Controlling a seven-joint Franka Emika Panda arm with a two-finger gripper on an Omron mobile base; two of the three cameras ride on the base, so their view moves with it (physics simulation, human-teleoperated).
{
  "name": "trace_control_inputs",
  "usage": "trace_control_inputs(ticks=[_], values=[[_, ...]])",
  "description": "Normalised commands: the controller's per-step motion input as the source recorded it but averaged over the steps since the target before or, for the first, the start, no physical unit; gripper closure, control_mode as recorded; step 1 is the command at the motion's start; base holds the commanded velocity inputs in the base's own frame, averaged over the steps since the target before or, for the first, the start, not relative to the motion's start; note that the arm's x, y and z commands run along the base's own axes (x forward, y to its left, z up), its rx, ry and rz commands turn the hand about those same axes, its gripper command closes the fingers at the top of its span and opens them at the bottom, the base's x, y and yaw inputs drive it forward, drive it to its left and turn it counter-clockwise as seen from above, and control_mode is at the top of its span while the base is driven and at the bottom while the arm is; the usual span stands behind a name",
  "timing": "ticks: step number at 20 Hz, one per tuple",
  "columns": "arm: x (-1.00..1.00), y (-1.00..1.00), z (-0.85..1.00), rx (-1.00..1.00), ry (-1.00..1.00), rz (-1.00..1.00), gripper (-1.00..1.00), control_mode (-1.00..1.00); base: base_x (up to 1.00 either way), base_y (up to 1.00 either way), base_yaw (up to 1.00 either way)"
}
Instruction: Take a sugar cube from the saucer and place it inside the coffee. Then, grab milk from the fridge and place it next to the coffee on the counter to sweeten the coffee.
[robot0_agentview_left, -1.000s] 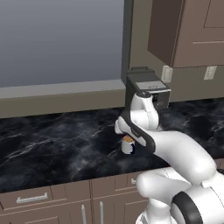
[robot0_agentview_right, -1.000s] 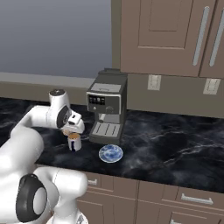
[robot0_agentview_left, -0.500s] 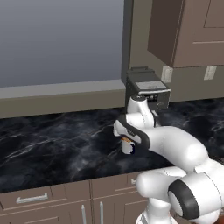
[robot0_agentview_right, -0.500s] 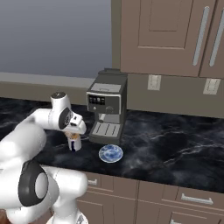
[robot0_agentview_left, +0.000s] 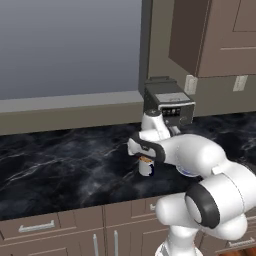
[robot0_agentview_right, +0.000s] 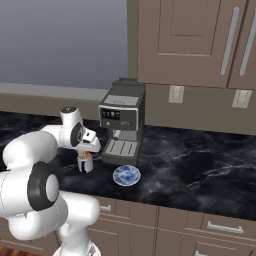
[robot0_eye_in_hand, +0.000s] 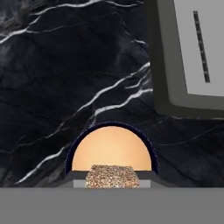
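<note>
My gripper (robot0_agentview_left: 145, 158) (robot0_agentview_right: 85, 154) hangs just above the coffee (robot0_agentview_left: 146, 169) (robot0_agentview_right: 85, 165), a small white mug on the black marble counter (robot0_agentview_left: 60, 170). It is shut on the sugar cube (robot0_eye_in_hand: 111, 174), a speckled tan lump. In the hand view the cube sits over the near rim of the coffee (robot0_eye_in_hand: 111, 151), whose tan liquid shows beneath it. The blue saucer (robot0_agentview_right: 126, 175) lies right of the mug in the right base view. In the left base view the saucer (robot0_agentview_left: 186, 172) is mostly behind my arm. The milk and the fridge are out of view.
A dark grey coffee machine (robot0_agentview_right: 121, 122) (robot0_agentview_left: 167, 102) stands right behind the mug and saucer, its drip tray (robot0_eye_in_hand: 192, 52) close by. Brown wall cabinets (robot0_agentview_right: 200, 40) hang above. The counter's front edge runs above drawers with silver handles (robot0_agentview_right: 222, 227).
My gripper stays over the mug with the cube in it. The arm's elbow has swung away from the cameras.
</note>
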Motion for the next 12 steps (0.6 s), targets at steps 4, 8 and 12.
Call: trace_control_inputs(ticks=[4, 8, 12], values=[[0.03, 0.00, -0.06, -0.03, -0.02, 0.00, -1.00, -1.00, 0.00, 0.00, 0.00], [0.00, 0.00, 0.01, -0.04, -0.10, 0.00, -1.00, -1.00, 0.00, 0.00, 0.00], [0.00, 0.00, 0.22, -0.02, -0.12, 0.00, -1.00, -1.00, 0.00, 0.00, 0.00]])
